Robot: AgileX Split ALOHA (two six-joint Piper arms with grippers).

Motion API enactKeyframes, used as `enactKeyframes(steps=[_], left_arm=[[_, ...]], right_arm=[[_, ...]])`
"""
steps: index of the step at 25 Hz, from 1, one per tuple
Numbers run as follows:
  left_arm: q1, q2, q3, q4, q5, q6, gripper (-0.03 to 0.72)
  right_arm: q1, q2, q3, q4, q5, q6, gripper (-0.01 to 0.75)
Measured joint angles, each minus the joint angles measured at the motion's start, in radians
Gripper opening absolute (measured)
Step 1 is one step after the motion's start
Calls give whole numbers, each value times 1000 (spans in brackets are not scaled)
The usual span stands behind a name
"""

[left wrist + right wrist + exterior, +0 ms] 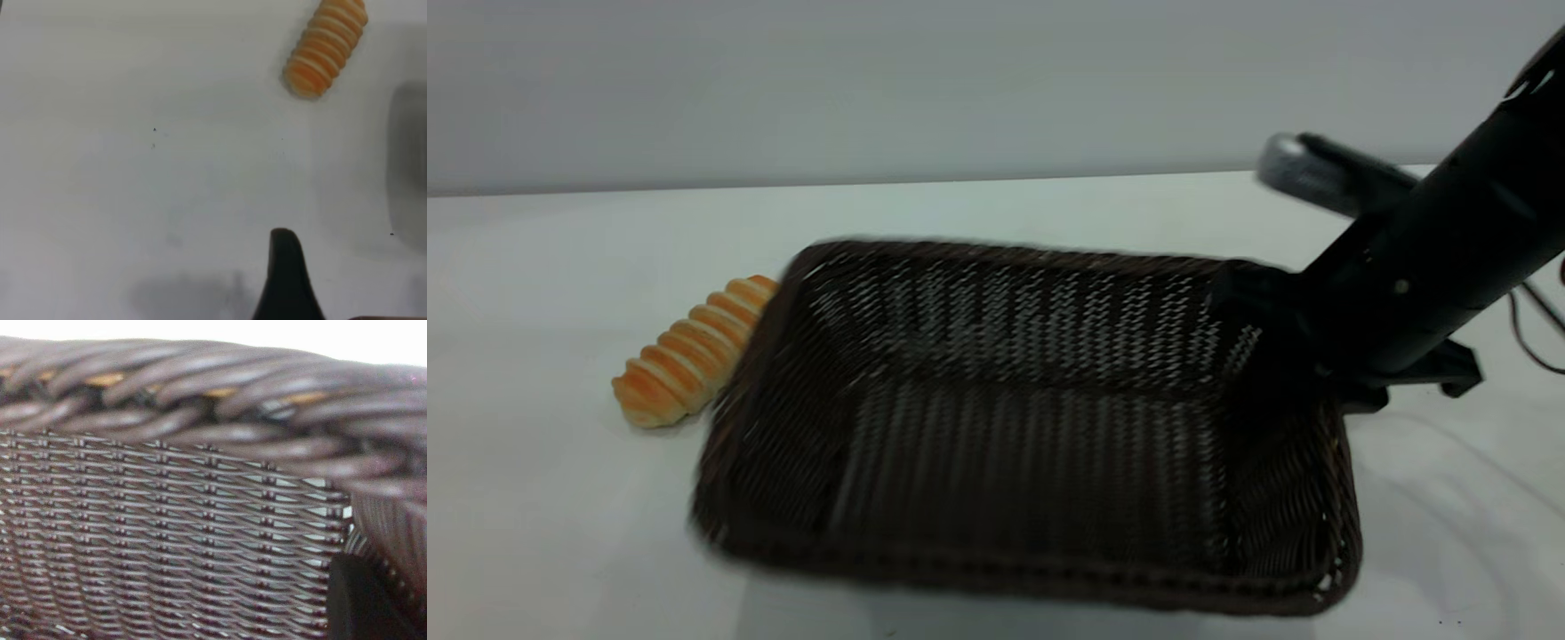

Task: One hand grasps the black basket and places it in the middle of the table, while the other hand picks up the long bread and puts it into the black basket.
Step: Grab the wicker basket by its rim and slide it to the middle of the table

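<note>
Exterior view: right tool point(1280, 329) at the black basket's point(1032, 418) right rim, seemingly clamped on it, though I cannot tell for sure; long bread point(689, 351) lies on the counter point(560, 498) just beyond the basket's far side from that tool, not yet loaded. Left wrist view: left tool point(288, 280) shows one finger only, grip state open, bread point(327, 47) well ahead of it, ungrasped. Right wrist view: woven wall point(167, 547) fills the frame; no brand, label or writing seen anywhere.

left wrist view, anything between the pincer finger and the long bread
Nothing: in the left wrist view only bare table separates the left pincer's visible finger from the long bread.
</note>
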Motion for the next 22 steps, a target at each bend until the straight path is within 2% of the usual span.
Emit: enactKeyframes(steps=[7,16,19,22], left_arm=[[-2,0,0,-2,6,0,563],[-2,0,0,-3,24,0,563],[-2,0,0,-3,25,0,563],[-2,0,0,-3,26,0,563]], right_arm=[[0,109,-127,-9,75,-66,95],[0,185,-259,-14,96,-21,103],[0,199,-289,-37,99,7,121],[0,203,-301,-67,106,39,176]])
